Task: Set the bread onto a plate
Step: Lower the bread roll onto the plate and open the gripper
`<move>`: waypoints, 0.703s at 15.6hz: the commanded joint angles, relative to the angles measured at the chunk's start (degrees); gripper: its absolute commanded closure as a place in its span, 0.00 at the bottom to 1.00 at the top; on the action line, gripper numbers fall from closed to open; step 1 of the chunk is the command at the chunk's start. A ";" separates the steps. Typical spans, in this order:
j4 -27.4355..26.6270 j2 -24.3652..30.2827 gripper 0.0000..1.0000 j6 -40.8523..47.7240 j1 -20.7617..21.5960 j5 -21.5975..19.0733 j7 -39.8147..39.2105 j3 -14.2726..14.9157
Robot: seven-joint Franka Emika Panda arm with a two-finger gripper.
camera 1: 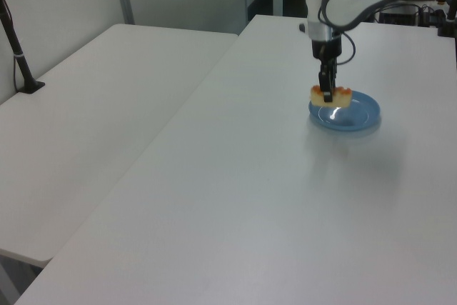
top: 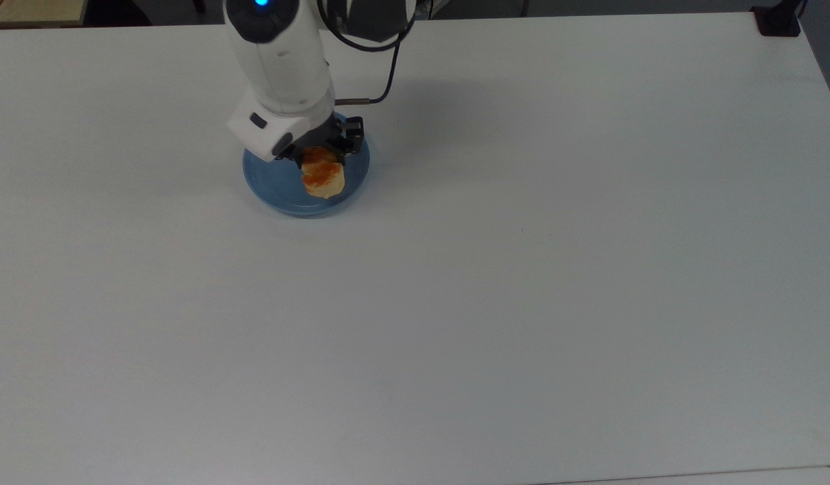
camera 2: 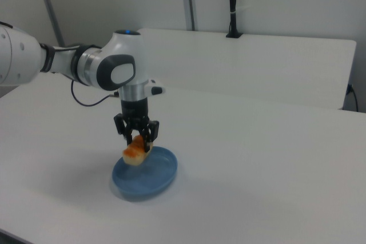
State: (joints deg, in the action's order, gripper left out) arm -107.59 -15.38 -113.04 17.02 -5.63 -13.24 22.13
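Note:
My gripper (top: 318,151) (camera 1: 328,94) (camera 2: 138,139) is shut on the bread (top: 323,177) (camera 1: 330,96) (camera 2: 136,152), a small pale-yellow loaf with orange-brown glaze on top. The loaf hangs a little above the round blue plate (top: 270,180) (camera 1: 359,114) (camera 2: 154,176), over the plate's middle. In the right view the bread hangs over the plate's left part, clear of its surface. The white arm hides the plate's far rim in the top view.
The plate stands on a wide white table (top: 523,269). A second white table (camera 1: 93,98) adjoins it at the left view's left. A black post (camera 1: 18,55) (camera 2: 232,4) stands on that table, and a black clamp (top: 777,20) sits at the top view's upper right corner.

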 commanded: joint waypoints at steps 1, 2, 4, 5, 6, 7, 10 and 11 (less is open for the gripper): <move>-3.50 0.53 0.39 -0.43 0.82 2.19 1.20 -0.16; -3.50 0.35 0.37 -0.43 0.56 2.55 0.94 -0.16; -3.68 0.35 0.04 -0.43 -0.06 2.73 0.59 -0.16; -3.77 0.26 0.00 -0.34 -0.32 2.73 0.67 -0.16; -3.77 0.26 0.00 -0.34 -0.50 2.73 0.68 -0.16; -3.68 0.35 0.00 -0.25 -0.59 2.73 0.68 -0.07; -3.15 1.75 0.00 0.45 -1.29 2.73 2.25 -0.07; -2.19 4.02 0.00 0.28 -1.99 2.73 5.56 -0.42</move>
State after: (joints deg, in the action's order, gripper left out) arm -110.03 -15.93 -113.05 15.78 -3.82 -12.77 21.95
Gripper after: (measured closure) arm 0.000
